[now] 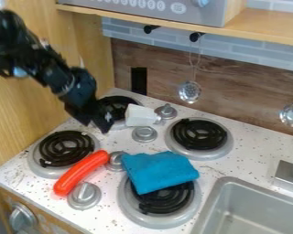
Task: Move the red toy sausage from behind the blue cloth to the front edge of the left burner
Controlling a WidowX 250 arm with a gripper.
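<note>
Here, the pincer (pixel 96 126) hangs spread, nothing between its tips, at the near edge of the rear left burner (pixel 115 104). Just beside it, at that burner's right side, lies the white block (pixel 138 115), probably steadied by the rim; its long axis runs roughly left to right, narrower end toward a knob (pixel 166 111). Nearer on the bench (pixel 106 221), the blue cloth (pixel 154 170) drapes limply over a burner, while the red sausage (pixel 82 172) lies diagonally, likely kept from rolling by the knobs.
</note>
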